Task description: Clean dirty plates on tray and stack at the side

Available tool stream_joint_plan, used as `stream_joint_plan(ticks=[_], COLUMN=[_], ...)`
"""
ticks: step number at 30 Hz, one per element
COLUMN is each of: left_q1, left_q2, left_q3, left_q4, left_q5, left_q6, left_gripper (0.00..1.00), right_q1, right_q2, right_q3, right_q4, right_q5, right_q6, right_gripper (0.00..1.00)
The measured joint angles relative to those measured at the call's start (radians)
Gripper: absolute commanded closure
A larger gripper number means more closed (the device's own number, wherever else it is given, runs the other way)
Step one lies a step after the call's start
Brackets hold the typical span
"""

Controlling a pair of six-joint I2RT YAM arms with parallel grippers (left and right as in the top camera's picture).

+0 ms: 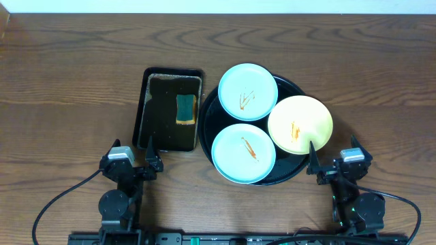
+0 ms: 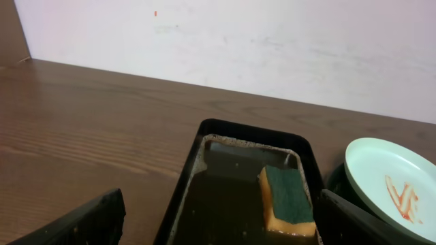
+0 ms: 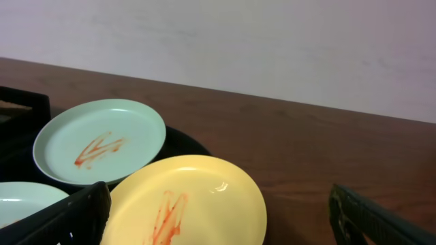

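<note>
Plates (image 1: 247,91) untouched, left gripper (image 1: 131,150), right gripper (image 1: 332,152) gaping

Orange-streaked blue and yellow plates (image 1: 244,153)

blue plates (image 1: 247,91) (image 1: 243,153): 2 | yellow plate (image 1: 300,124): 1 | round tray (image 1: 210,116): 1 | rectangular tray (image 1: 142,109): 1 | sponge (image 1: 186,109): 1

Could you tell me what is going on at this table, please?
Nothing is being handled yet. Both arms wait at the near edge, left gripper and right gripper open and empty. Two light blue plates and a yellow plate, all sauce-streaked, sit on the round black tray. A sponge lies in the rectangular tray beside it.
</note>
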Motion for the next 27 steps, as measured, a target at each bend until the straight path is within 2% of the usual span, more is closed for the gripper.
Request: stream_joint_plan(ticks=[27], left_q1=[0.000], left_q2=[0.000], left_q3=[0.002], left_q4=[0.002], left_q5=[-0.048], left_q6=[0.023], left_gripper=[0.11], right_q1=[0.000], right_q2=[0.000], right_q3=[0.000], right_q4=[0.002], right_q5=[-0.003], right_q6=[0.000], right_gripper=[0.01])
